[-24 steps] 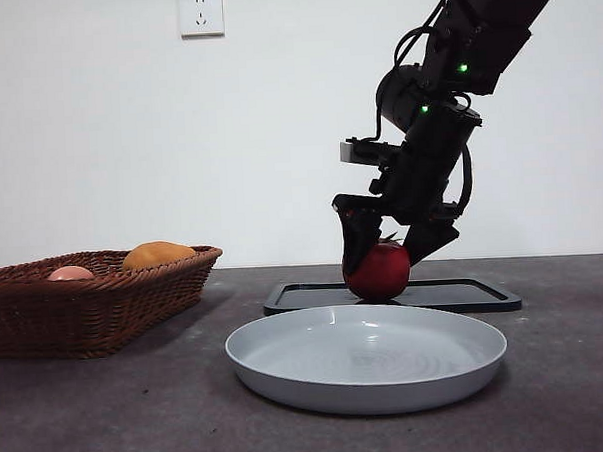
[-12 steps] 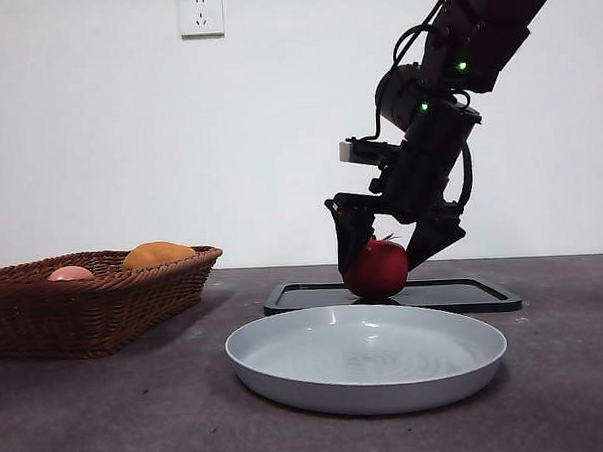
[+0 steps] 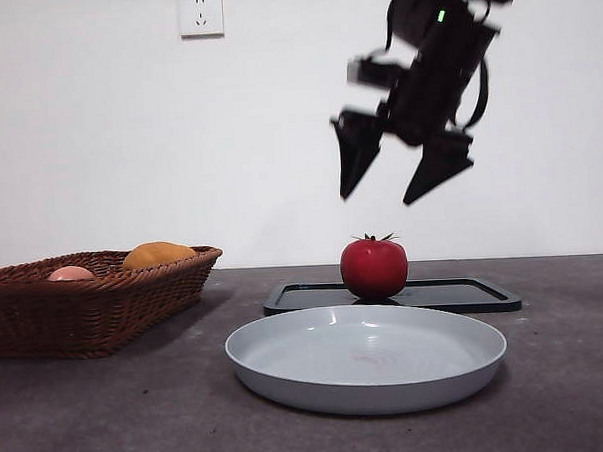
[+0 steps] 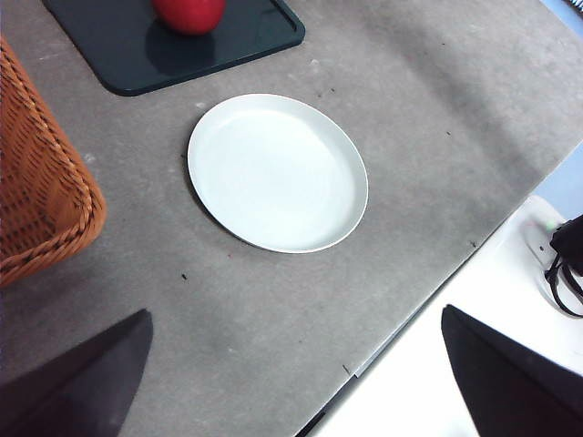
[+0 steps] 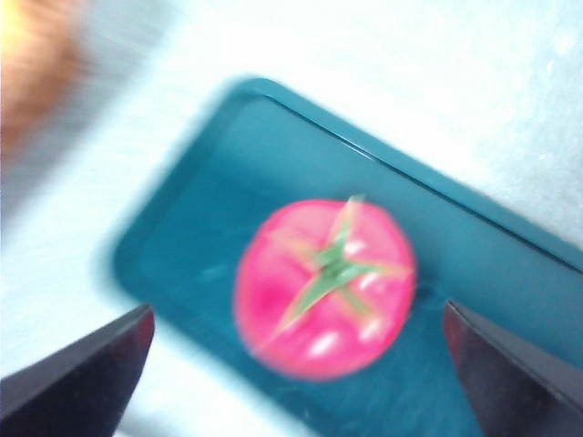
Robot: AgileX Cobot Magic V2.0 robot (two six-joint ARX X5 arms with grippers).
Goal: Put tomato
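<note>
My jaws on the right gripper (image 3: pixel 403 182) are spread wide and hold nothing; in the front view they hang in the upper right of the frame, well above the tomato (image 3: pixel 374 267). Half a second ago these same jaws were down around the tomato, on both sides of it. Now they have let go and risen, and the tomato stands alone and upright on the black tray (image 3: pixel 465 295), in the middle of the frame, its green calyx pointing up. I judge from this that the placing is finished: the tomato rests on the tray without my support and does not appear to roll.

The grey plate (image 3: pixel 287 359) in front of the tray holds nothing, and the wicker basket (image 3: pixel 95 305) at the left edge holds an orange-yellow fruit (image 3: pixel 157 254) and a pale pink fruit (image 3: pixel 70 272).

My left gripper (image 4: pixel 296 373) waits high over the table, its jaws also wide apart and empty.

Some things are not clear. My right wrist view is blurred by motion, so the tomato (image 5: pixel 324 289) and the tray (image 5: pixel 182 228) look smeared there. In the left wrist view the tomato (image 4: pixel 189 13) is cut by the top edge. The upper part of my right arm goes out of the front view.
</note>
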